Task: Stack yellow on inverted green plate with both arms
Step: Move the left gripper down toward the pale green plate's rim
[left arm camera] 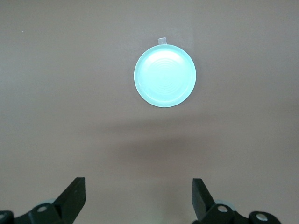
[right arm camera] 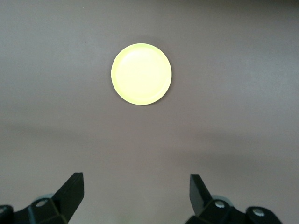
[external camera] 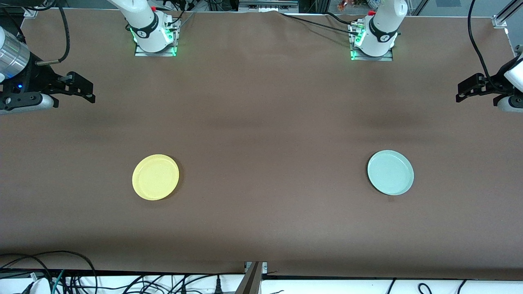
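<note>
High over the right arm's end of the table [external camera: 261, 122], the right gripper [external camera: 83, 87] hangs in the air with its two black fingers spread wide and nothing between them. Its wrist view looks straight down past the fingertips [right arm camera: 70, 191] to the yellow plate [right arm camera: 141, 73], which lies flat on the brown table cover, rim up, well apart from the gripper and clear of its fingers. From the front camera the same yellow plate [external camera: 155, 177] sits nearer to that camera than the gripper's spot over the table.

Over the left arm's end, the left gripper [external camera: 470, 90] hangs likewise, jaws wide and empty. Its wrist view shows the green plate [left arm camera: 165, 76] well ahead of the open fingers [left arm camera: 74, 198], lying rim up with its hollow showing, so it is not inverted. A small pale tab [left arm camera: 161, 40] touches the plate's edge. In the front view the green plate [external camera: 390, 172] rests about as near to the camera as the yellow one, the two plates well apart.
</note>
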Controlling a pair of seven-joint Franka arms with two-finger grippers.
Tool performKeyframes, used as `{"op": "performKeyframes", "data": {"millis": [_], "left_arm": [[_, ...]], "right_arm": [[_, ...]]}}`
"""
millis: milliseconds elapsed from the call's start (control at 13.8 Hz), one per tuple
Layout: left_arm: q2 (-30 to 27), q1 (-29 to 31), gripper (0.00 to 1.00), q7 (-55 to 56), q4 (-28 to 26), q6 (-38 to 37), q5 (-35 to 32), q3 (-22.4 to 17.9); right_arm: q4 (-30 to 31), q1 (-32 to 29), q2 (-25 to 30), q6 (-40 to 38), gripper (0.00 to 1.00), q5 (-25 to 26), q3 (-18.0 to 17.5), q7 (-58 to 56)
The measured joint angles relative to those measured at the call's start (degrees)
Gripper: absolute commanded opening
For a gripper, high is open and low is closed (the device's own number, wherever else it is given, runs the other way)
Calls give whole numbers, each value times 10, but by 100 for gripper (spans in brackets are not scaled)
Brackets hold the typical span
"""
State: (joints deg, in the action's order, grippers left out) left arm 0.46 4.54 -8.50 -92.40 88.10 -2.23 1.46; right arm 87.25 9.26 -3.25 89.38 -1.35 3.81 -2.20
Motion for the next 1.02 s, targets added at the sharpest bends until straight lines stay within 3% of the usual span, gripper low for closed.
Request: {"op": "performKeyframes", "data": {"millis": [1018], "left_arm": [[34, 7, 100, 0, 1, -2, 0, 0]], "right_arm": [[-3, -1, -17, 7, 100, 0, 2, -1]]}}
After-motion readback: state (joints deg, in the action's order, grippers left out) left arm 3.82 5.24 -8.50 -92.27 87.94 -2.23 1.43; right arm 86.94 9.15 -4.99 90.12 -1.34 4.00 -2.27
